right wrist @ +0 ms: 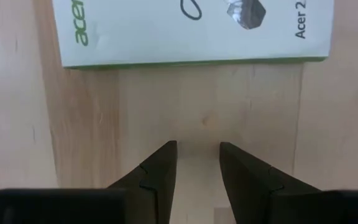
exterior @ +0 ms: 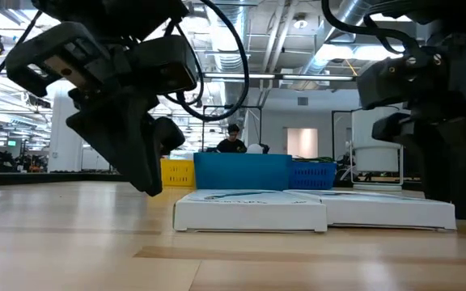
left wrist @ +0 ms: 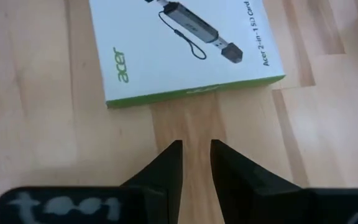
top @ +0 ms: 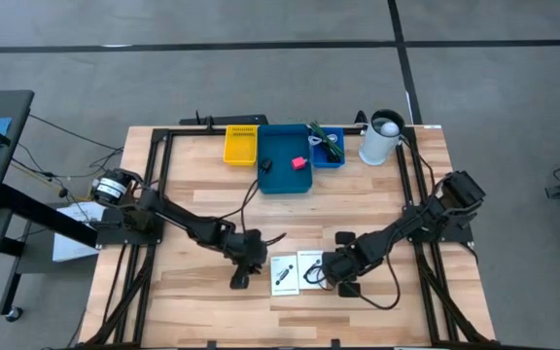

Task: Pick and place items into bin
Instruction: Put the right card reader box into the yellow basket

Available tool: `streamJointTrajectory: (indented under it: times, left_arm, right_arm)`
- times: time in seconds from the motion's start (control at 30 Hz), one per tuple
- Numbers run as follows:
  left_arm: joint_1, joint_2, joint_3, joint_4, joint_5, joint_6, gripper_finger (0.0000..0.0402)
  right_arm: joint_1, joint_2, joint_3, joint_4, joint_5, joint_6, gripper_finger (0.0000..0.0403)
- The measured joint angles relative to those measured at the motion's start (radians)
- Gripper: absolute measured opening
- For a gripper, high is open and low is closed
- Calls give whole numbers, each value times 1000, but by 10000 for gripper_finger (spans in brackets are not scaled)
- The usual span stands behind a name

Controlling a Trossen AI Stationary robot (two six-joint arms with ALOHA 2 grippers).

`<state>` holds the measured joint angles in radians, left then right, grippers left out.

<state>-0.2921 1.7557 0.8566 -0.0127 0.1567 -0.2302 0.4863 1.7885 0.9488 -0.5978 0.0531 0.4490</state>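
Observation:
Two white flat printed boxes lie side by side on the wooden table near its front: the left box and the right box. My left gripper stands open just left of the left box, over bare wood. My right gripper stands open just right of the right box, pointing down, with nothing between its fingers. The blue bin at the far middle holds a pink-red block and a small black piece.
A yellow tray stands left of the bin. A small blue tray with a green stringy piece stands right of it, and a white cylinder is at the far right. Black frame rails run along the table's sides.

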Motion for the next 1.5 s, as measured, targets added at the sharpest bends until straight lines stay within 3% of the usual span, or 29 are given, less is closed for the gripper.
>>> streamJointTrajectory:
  times: [0.33, 0.57, 0.83, 1.03, 1.5]
  left_arm:
    - [-30, 7, -2, -63, -103, -26, 71]
    - [-29, 87, 32, 15, -69, -72, 71]
    - [-38, 205, 175, 15, -5, -15, 71]
    - [-39, 213, 235, -12, -9, 39, 71]
    - [-43, 213, 258, 6, -63, 46, 71]
  right_arm:
    - [-9, -14, -8, 37, 18, -46, 118]
    - [-14, -9, -8, 129, 60, -66, 118]
    - [-30, 4, -9, 247, 74, -93, 118]
    - [-32, 7, -7, 343, 102, -117, 118]
    - [-30, 3, -7, 355, 87, -120, 118]
